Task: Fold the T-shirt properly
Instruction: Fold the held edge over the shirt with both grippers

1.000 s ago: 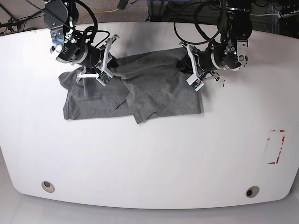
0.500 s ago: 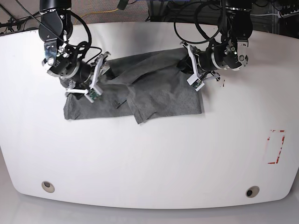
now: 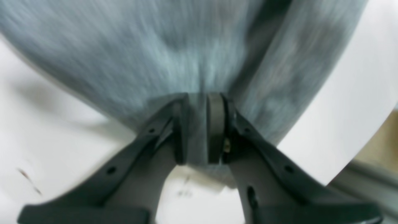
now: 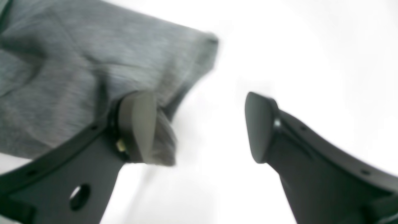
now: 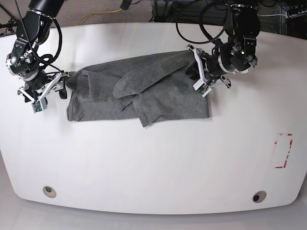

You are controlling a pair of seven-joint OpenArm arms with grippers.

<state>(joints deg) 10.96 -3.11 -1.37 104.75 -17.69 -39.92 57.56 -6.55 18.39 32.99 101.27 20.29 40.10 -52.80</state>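
We are observing the T-shirt [image 5: 144, 91] lying on the white counter [image 5: 153, 163], toward its far side, spread between the two arms and heavily wrinkled, with a flap of fabric doubled over across its middle. We are noting the left gripper [image 3: 199, 130] sitting at the shirt's edge nearest that arm; its fingers [image 3: 215, 127] are standing narrow and holding nothing between them, the fabric lying below the pads in the left wrist view, which is blurred. We are finding the right gripper [image 4: 199, 124] just off the opposite end of the garment, above bare counter; its fingers [image 4: 136, 124] are spread wide and gripping nothing. One of these pads is hovering above a small tuck of the shirt's edge, while the other is standing clear of the cloth over the white surface. In the base view we are seeing this gripper [image 5: 41, 93] beside the shirt's corner
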